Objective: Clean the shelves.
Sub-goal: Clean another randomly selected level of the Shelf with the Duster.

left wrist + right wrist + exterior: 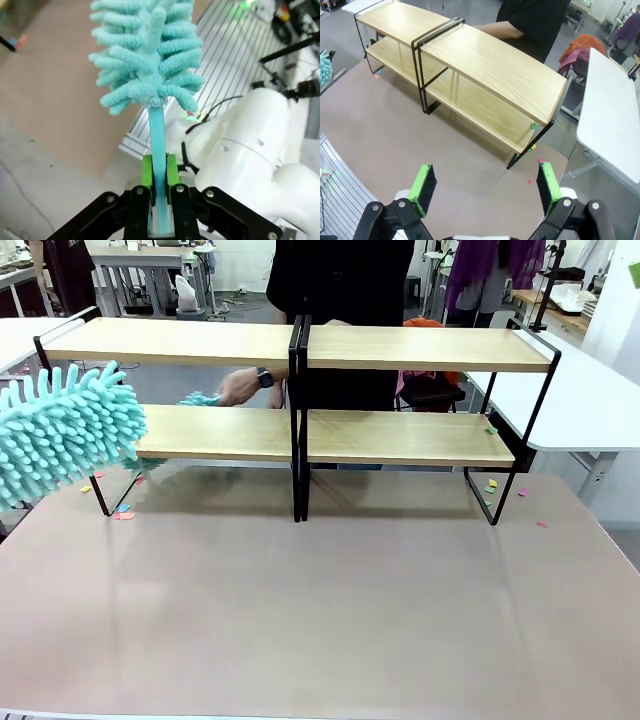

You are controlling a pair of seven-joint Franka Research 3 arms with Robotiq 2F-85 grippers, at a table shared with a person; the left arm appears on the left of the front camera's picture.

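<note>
Tabletop (320,610) lies nearest you in the front view, a bare beige sheet reaching to the racks. In your right wrist view the right gripper (485,185) hangs above that surface with its green pads (424,183) spread wide apart and nothing between them; the shelves sit toward twelve o'clock from it. In your left wrist view the left gripper (159,187) is clenched on the pale blue handle (159,150) of a turquoise duster (147,50), the green pads pressing the stem from both sides, the fluffy head rising toward twelve o'clock and the white arm body at about four o'clock.

Farther across, the front view shows that duster head at about nine o'clock, at the picture's edge, its tip just beside the left end of the lower left board. The shelves (300,435) stand across the middle of the table: two joined racks with four light-wood boards in thin black frames. Small coloured paper scraps (123,512) lie on the table by the left feet and, at about three o'clock, near the right feet; one green bit sits on the lower right board.

Beyond the racks, at twelve o'clock, a person in black stands, their hand (240,387) behind the lower left board and holding a small turquoise duster (200,399).
</note>
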